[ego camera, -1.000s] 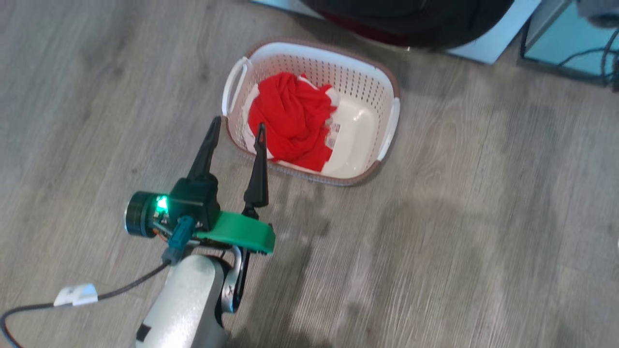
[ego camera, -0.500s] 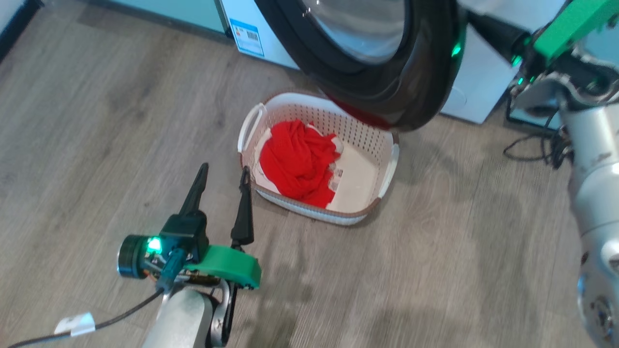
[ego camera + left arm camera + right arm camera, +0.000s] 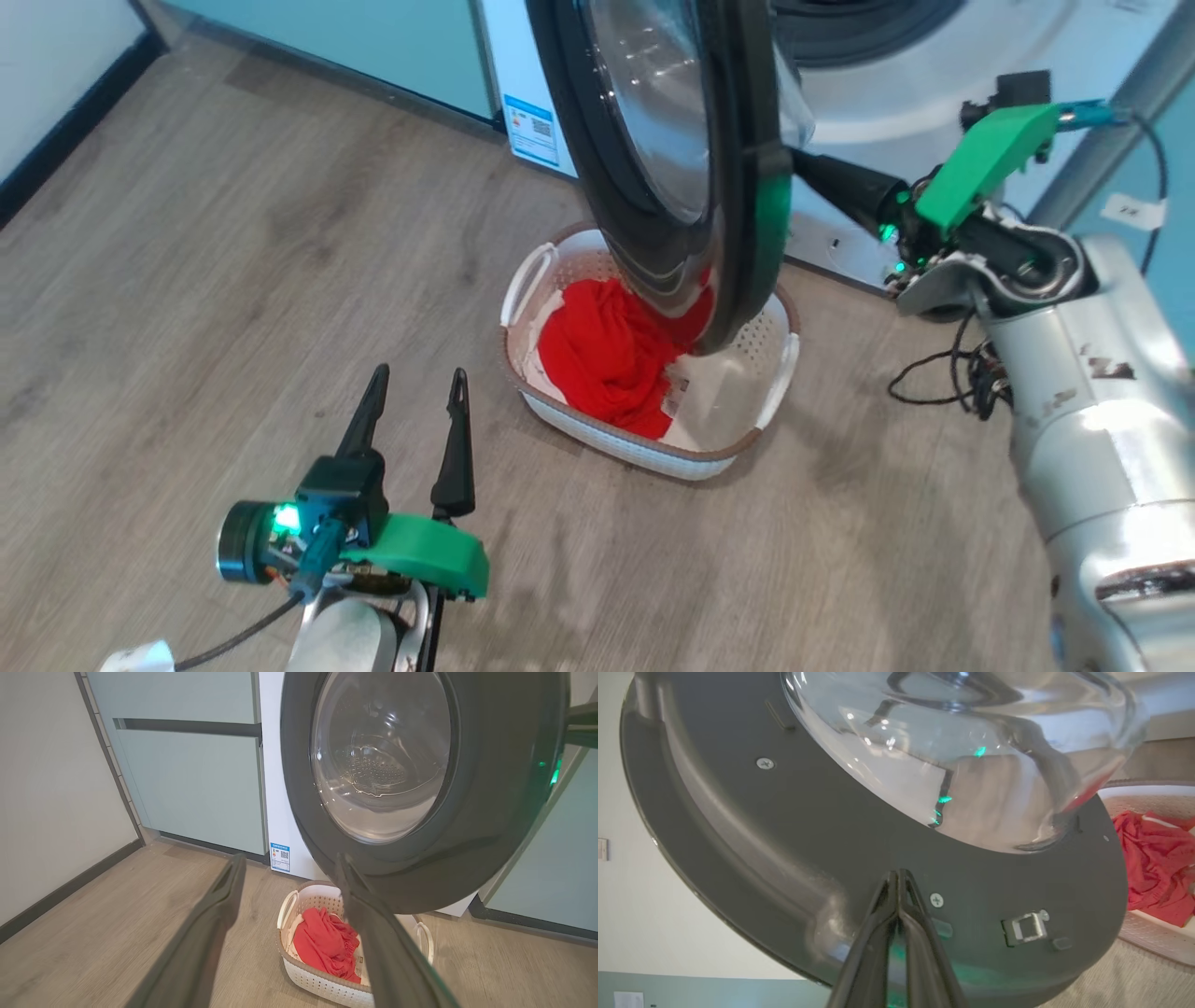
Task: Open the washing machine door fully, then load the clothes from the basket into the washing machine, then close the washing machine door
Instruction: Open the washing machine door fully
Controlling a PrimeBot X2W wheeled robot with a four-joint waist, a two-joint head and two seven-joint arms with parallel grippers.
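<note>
Step in hand is judged to be opening the door fully; loading is not yet begun.

**Layout.** The washing machine (image 3: 878, 103) is seen at the far side, against pale green cabinets (image 3: 373, 37). The washing machine door (image 3: 667, 159) is found swung out, roughly square to the machine front. The basket (image 3: 644, 450) is seen on the floor (image 3: 233, 280) just near of the machine, under the door's lower edge. The clothes (image 3: 607, 359) are heaped in its left half.

**End effectors.** The right gripper (image 3: 808, 168) is seen with its fingers pinched together and nothing held. The tips are set against the door's dark inner face, below the glass bowl and beside a screw. The left gripper (image 3: 417, 373) is spread wide and empty, hanging over bare floor near-left of the basket.

**Orientation.** The door is round, so no long axis is noted. Its flat stands upright and runs near to far. The outer face is turned left and the glass bowl bulges right. The basket's long axis, handle to handle, runs left to right, with the right end slightly nearer.

**Method note.** The push is best kept on the flat rim, well out towards the free edge, and directed leftward along the hinge arc. The tips should be kept off the curved glass, where a slip is likely. Clearance between door and basket rim should be watched; the gap cannot be judged exactly.
</note>
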